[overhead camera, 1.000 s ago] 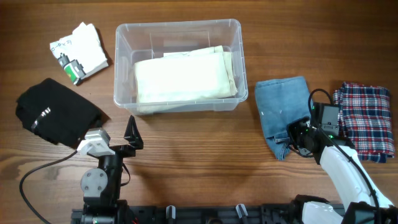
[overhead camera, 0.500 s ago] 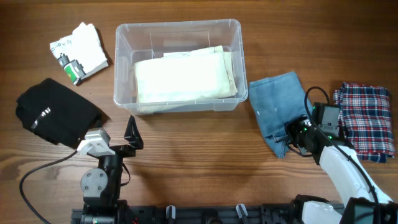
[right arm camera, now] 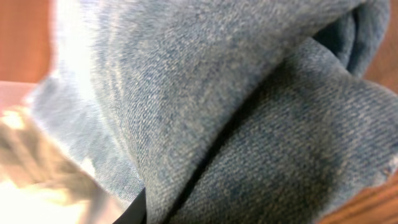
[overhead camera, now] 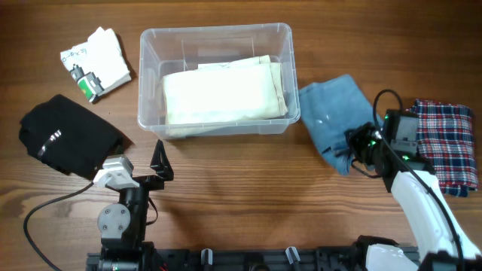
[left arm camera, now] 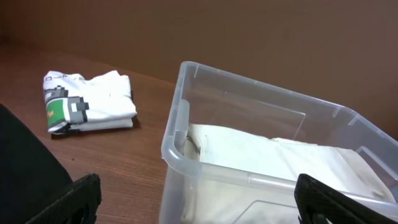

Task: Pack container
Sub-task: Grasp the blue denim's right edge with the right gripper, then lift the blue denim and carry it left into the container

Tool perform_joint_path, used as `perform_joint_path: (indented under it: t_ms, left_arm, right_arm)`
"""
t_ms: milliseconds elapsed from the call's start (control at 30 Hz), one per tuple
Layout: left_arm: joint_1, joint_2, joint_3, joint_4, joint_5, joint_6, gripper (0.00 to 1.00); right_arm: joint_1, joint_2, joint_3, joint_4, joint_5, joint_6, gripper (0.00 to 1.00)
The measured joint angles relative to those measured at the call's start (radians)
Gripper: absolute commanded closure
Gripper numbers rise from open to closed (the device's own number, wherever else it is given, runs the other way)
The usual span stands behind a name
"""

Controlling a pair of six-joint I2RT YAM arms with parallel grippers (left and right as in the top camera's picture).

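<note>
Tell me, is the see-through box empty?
Not empty: a folded cream cloth lies inside the container, covering most of its floor.

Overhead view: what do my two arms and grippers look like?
The left arm has a grey round joint housing, a white bracket, black pointed fingers and a thin black cable looping away. The right arm is a smooth white shell ending in a black right gripper with green lights and an arching black cable.

Robotics lab workstation: wood-grain table [overhead camera: 241, 177], rail-mounted arm base [overhead camera: 119, 223], plain brown wall [left arm camera: 249, 31] behind.
</note>
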Motion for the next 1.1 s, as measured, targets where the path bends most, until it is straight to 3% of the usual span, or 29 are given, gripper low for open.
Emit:
perform_joint_path:
  t_ms: [600,867,1100]
  left_arm:
    - [0.000,0.000,0.000,0.000,0.000,0.000,0.00]
    - [0.000,0.000,0.000,0.000,0.000,0.000,0.00]
    - [0.000,0.000,0.000,0.000,0.000,0.000,0.00]
  right_arm:
    - [0.045,-0.103,0.268,-0.054,0.045,0.040,0.96]
    - [0.285,-0.103,0.443,-0.029,0.218,0.125,0.96]
    - [0.506,-0.011,0.463,0.167,0.354,0.307,0.96]
